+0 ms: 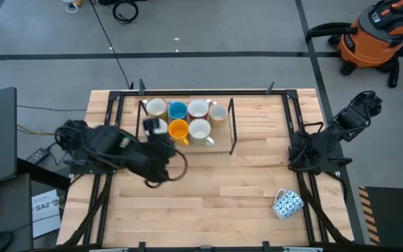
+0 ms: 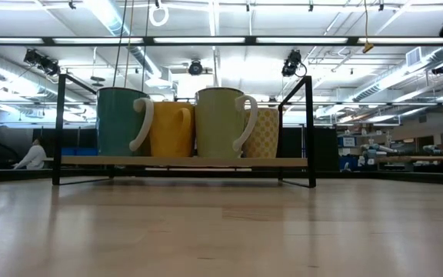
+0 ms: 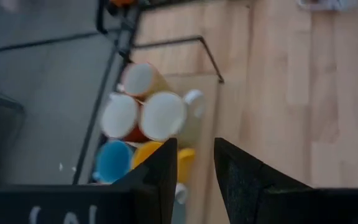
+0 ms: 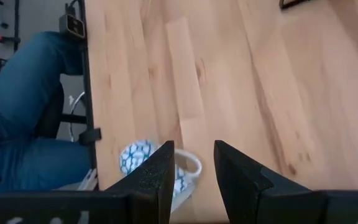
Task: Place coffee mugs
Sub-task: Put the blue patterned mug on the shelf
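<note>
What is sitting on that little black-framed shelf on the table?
The shelf holds a cluster of mugs: a blue one, a yellow one and several white ones. The left pincer hangs over the cluster's left end, hiding part of a mug there.

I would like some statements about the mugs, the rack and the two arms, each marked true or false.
1. The blue-and-white patterned mug lies on its side on the table, away from the rack. True.
2. The rack is empty. False: it holds several mugs, among them a blue mug and a yellow mug.
3. The left pincer is near the rack, with a gap between its fingers. True.
4. The right pincer holds the patterned mug. False: its fingers are apart with nothing between them, and the mug lies beyond them on the table.
5. All mugs in the rack are white. False: only some are white.
</note>
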Controlling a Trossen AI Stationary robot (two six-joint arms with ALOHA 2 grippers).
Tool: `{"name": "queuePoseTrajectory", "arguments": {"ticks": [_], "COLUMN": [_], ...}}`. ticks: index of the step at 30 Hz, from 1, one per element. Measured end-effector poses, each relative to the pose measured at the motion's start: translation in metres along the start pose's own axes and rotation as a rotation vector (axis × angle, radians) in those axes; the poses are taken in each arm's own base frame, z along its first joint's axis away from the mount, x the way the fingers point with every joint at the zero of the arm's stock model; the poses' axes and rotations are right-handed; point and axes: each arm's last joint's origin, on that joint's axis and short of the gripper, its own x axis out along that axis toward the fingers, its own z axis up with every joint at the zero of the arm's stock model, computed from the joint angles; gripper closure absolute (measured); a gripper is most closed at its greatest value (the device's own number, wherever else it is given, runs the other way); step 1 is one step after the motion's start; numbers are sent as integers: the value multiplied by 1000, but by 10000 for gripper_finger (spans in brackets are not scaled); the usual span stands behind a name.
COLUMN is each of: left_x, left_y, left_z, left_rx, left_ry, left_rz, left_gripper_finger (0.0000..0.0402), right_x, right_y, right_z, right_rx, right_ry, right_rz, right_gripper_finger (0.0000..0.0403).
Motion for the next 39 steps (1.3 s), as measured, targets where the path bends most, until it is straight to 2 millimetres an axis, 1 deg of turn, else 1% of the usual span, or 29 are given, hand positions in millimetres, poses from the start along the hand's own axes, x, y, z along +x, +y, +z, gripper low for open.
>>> {"name": "queuePoseTrajectory", "arguments": {"ticks": [2, 4, 6, 8, 12, 16, 20, 23, 28, 36, 39], "left_x": [-3, 7, 26, 47, 81, 106, 125, 132, 133, 133, 133], "left_y": [4, -1, -11, -20, -32, -38, -42, -45, -45, -45, -45], "left_z": [-6, -18, -36, -58, -105, -141, -166, -175, -177, -176, -176], "left_rx": [0, 9, -3, -32, -149, -267, -341, -371, -392, -396, -395], "left_ry": [-17, -6, -8, -28, -144, -286, -394, -437, -461, -468, -468], "left_rz": [24, 38, 23, -31, -168, -300, -383, -405, -413, -416, -416], "left_gripper_finger": [290, 290, 290, 290, 290, 290, 290, 290, 290, 290, 290], "right_x": [0, 0, -1, -1, -1, 4, 21, 38, 62, 65, 69], "right_y": [-1, -3, -6, -7, -7, -8, -12, -13, -10, -4, -1], "right_z": [-2, -5, -7, -8, -10, -13, -20, -26, -32, -32, -33], "right_rx": [29, 65, 100, 135, 200, 281, 347, 363, 419, 486, 471], "right_ry": [34, 56, 77, 87, 130, 176, 256, 319, 402, 447, 451], "right_rz": [-8, -30, -58, -72, -70, -71, -99, -84, 5, -30, -53], "right_gripper_finger": [285, 285, 285, 285, 285, 285, 285, 285, 285, 285, 285]}}
